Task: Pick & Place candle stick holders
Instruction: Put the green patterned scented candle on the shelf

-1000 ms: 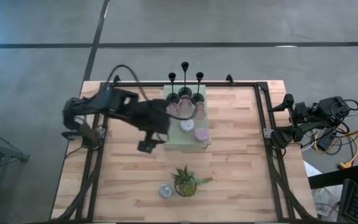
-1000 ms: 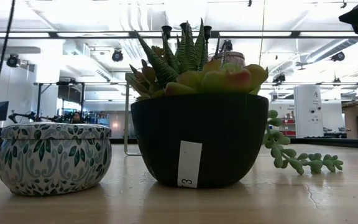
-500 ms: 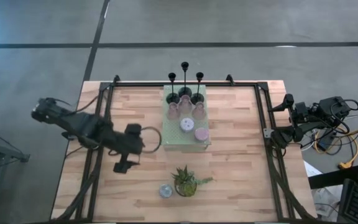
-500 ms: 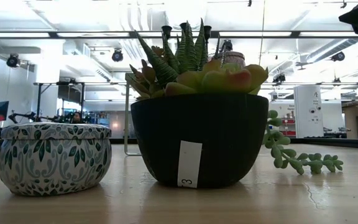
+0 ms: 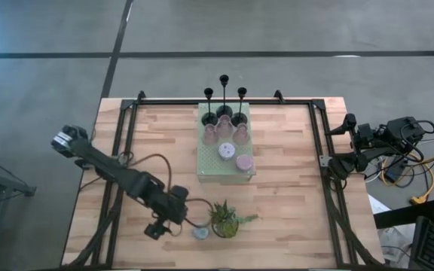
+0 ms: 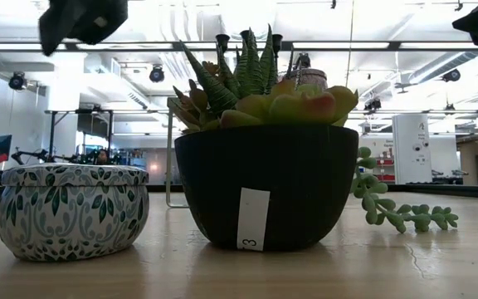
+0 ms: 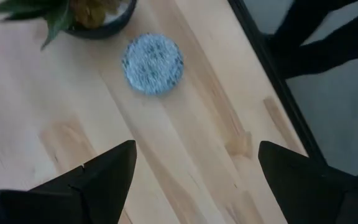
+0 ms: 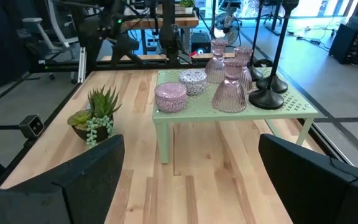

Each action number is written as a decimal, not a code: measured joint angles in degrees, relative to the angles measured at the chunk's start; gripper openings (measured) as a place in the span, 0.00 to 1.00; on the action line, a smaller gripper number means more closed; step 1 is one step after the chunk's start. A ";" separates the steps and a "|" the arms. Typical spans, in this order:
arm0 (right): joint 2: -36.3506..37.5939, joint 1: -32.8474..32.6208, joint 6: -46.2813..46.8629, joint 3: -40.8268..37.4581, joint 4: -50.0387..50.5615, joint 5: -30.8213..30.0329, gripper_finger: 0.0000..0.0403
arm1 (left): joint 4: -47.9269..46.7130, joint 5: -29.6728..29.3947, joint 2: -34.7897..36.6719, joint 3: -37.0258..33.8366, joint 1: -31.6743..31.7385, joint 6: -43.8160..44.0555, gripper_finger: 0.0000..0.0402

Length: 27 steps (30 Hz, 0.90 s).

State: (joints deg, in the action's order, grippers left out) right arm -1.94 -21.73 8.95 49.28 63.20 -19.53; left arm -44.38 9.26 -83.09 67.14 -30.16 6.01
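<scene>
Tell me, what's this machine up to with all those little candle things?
The left end effector hovers open over the table's near edge, just above a small patterned round cup beside the potted plant; it holds nothing. The other holders, three black sticks, pink glass ones and two pastel cups, stand on the pale green raised stand. The right end effector waits open at the table's right edge.

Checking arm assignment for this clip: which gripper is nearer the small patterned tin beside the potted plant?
Left. The left gripper hovers just beside the patterned tin, fingers open. The right gripper is parked off the table's far right edge, well away.
</scene>
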 joint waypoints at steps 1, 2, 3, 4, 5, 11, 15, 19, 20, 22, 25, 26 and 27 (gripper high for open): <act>-0.01 0.01 0.00 0.00 0.00 0.00 0.91 | -0.18 -0.82 -1.42 1.24 -0.15 0.04 0.85; -0.01 0.01 0.00 0.01 0.00 0.00 0.91 | -0.39 -1.24 -2.84 2.63 -0.17 0.28 0.85; 0.00 0.01 0.00 0.00 0.00 0.00 0.91 | -0.30 -1.38 -4.27 4.15 -0.13 0.99 0.85; 0.00 -0.01 0.00 0.01 0.00 0.00 0.91 | -0.07 -1.56 -5.54 5.76 -0.03 2.16 0.85; 0.00 0.00 0.00 0.01 0.00 -0.01 0.91 | -0.19 -2.13 -6.81 7.45 0.18 3.93 0.85; 0.00 0.01 0.00 0.01 0.00 -0.01 0.91 | -1.17 -11.80 -11.94 16.77 0.86 23.65 0.85; 0.00 0.00 0.00 0.00 0.00 0.00 0.91 | -3.99 -12.47 -14.50 21.80 0.58 33.14 0.85; 0.01 -0.01 0.00 0.01 0.00 0.00 0.91 | -12.03 -15.15 -16.76 26.00 -0.19 37.70 0.82; 0.01 0.01 0.01 0.00 0.00 0.00 0.91 | -13.72 -15.23 -17.16 26.68 -0.21 38.86 0.82; -0.01 0.01 0.00 0.01 0.00 0.00 0.91 | -16.46 -15.18 -17.82 27.69 -0.19 41.96 0.80; -0.01 0.00 0.00 0.01 -0.01 -0.02 0.91 | -17.92 -14.74 -18.03 27.73 -0.36 44.28 0.79; 0.01 0.01 0.00 0.00 0.00 -0.02 0.91 | -17.67 -14.73 -18.03 27.36 -0.43 44.32 0.79; -0.01 -0.01 0.00 0.00 0.00 0.00 0.91 | -17.69 -14.52 -18.03 27.05 -0.47 44.33 0.79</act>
State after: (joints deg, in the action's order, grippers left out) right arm -1.96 -21.74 8.95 49.28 63.20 -19.53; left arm -62.07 -5.26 -101.12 94.19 -30.63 50.33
